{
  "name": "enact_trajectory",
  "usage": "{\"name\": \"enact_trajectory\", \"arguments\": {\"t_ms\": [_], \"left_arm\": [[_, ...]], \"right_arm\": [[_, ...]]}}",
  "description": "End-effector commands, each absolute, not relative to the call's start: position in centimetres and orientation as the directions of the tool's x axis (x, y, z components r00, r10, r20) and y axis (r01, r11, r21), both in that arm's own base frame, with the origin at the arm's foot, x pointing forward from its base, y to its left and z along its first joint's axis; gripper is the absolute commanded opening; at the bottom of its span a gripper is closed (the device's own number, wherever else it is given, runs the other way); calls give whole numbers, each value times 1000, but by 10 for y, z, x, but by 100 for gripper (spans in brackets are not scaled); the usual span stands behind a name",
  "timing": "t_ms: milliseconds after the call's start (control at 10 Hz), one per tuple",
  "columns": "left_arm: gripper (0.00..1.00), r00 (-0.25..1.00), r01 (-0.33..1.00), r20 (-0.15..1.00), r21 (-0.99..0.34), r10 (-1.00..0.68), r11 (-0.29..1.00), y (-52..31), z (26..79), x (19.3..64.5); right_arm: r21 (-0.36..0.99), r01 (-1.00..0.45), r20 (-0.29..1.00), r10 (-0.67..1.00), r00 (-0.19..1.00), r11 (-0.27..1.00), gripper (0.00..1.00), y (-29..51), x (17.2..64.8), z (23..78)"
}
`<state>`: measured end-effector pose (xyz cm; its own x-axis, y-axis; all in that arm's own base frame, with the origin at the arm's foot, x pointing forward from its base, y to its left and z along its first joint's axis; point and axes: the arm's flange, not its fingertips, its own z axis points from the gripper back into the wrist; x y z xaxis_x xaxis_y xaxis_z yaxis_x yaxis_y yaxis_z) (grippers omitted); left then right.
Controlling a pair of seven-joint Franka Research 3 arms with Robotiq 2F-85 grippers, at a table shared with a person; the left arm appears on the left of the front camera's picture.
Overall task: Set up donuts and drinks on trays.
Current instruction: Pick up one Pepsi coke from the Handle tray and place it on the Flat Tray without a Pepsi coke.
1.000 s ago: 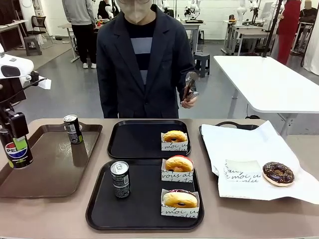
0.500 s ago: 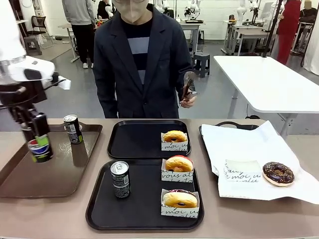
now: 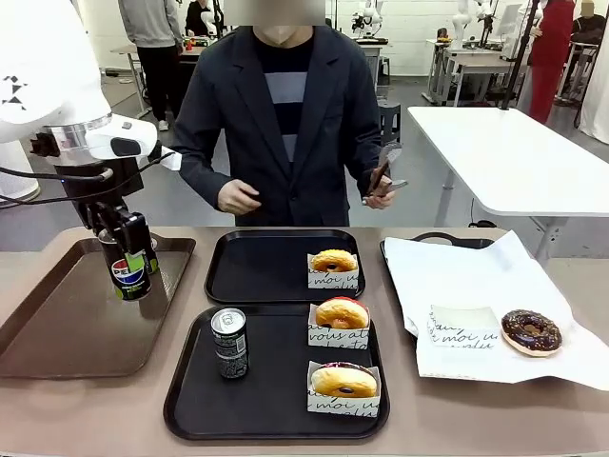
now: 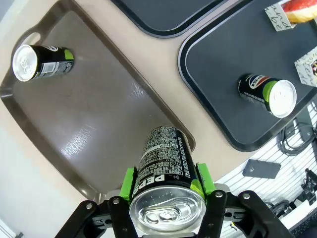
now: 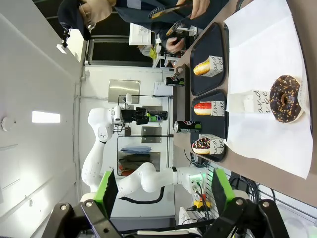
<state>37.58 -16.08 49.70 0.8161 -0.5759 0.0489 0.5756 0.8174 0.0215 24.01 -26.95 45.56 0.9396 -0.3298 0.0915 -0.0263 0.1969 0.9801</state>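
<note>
Other items on and behind the tabletop (image 3: 95, 409)
A glossy brown tray (image 3: 67, 328) is seen at the left, a white paper sheet (image 3: 457, 271) is spread at the right, and a white table (image 3: 514, 152) is set behind.

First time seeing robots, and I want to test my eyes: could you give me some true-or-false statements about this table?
1. The left gripper grips the black Pepsi can with the silver top. True.
2. The near matte black plastic tray holds three ring donuts. False: two sleeved donuts and one grey-black can.
3. The chocolate-glazed ring donut lies bare on the white paper sheet. True.
4. The far matte black tray holds a can. False: one paper-sleeved donut.
5. The right gripper clamps a donut. False: it is open, empty.
</note>
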Motion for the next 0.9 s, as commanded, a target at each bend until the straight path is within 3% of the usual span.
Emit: {"name": "enact_trajectory", "arguments": {"t_ms": [0,300,800], "left_arm": [[58,795,604,55,23,-604,797,-159,499,373],[58,813,580,45,21,-580,814,-161,495,376],[58,776,618,159,-1,-610,786,-199,489,405]], "right_arm": [[982,-36,97,-326,940,186,100,-270,240,456],[982,-36,97,-326,940,186,100,-270,240,456],[982,-36,97,-326,940,186,100,-270,240,456]]}}
